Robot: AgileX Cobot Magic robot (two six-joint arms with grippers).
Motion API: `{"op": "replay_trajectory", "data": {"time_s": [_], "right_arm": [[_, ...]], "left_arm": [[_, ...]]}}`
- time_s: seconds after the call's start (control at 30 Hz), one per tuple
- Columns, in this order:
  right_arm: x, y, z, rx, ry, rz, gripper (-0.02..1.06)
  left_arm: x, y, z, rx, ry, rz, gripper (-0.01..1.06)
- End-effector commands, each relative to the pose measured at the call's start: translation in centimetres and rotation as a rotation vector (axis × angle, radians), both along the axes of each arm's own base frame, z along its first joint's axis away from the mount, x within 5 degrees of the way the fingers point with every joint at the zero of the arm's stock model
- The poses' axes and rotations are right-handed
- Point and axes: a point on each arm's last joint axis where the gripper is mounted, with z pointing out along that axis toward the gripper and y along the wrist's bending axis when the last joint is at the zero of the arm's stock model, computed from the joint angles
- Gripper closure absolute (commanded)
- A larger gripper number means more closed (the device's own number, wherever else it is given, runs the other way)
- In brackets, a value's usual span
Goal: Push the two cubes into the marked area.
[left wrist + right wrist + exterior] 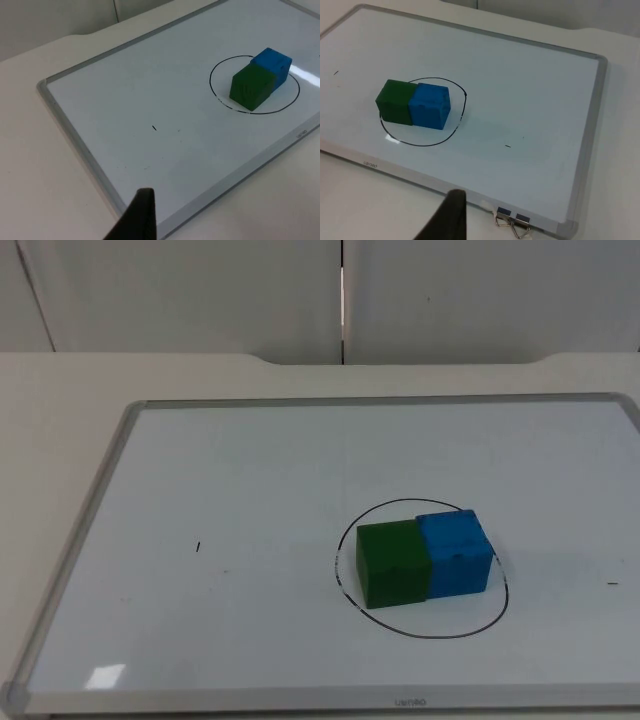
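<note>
A smooth, glossy whiteboard point(250, 540) with a grey metal frame carries, well ahead of both waiting grippers, whose finger spread I cannot tell, a hand-drawn black oval point(421, 569) holding the touching matte green cube point(392, 563) and blue cube point(454, 552).

Even light, glare on whiteboard point(105, 676)

Lab or office: whiteboard point(250, 480) on table point(60, 410), grey partition wall point(200, 290).

Green cube point(392, 563), blue cube point(454, 551), black-lined circle point(421, 569), white board point(250, 520).
</note>
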Motion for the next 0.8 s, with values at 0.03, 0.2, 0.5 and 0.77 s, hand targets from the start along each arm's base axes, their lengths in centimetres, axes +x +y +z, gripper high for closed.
{"op": "replay_trajectory", "data": {"time_s": [0.03,0.2,0.5,0.77], "right_arm": [[0.01,-0.01,-0.04,0.003,-0.005,-0.003,-0.01],[-0.01,0.05,-0.05,0.009,-0.003,0.001,-0.01],[-0.01,0.05,-0.05,0.009,-0.003,0.001,-0.01],[-0.01,0.05,-0.05,0.009,-0.003,0.001,-0.01]], "left_arm": [[0.00,0.04,-0.16,0.005,0.002,0.004,0.00],[0.00,0.04,-0.16,0.005,0.002,0.004,0.00],[0.06,0.14,-0.14,0.016,-0.007,0.039,0.00],[-0.06,0.13,-0.14,0.017,-0.006,0.214,0.00]]}}
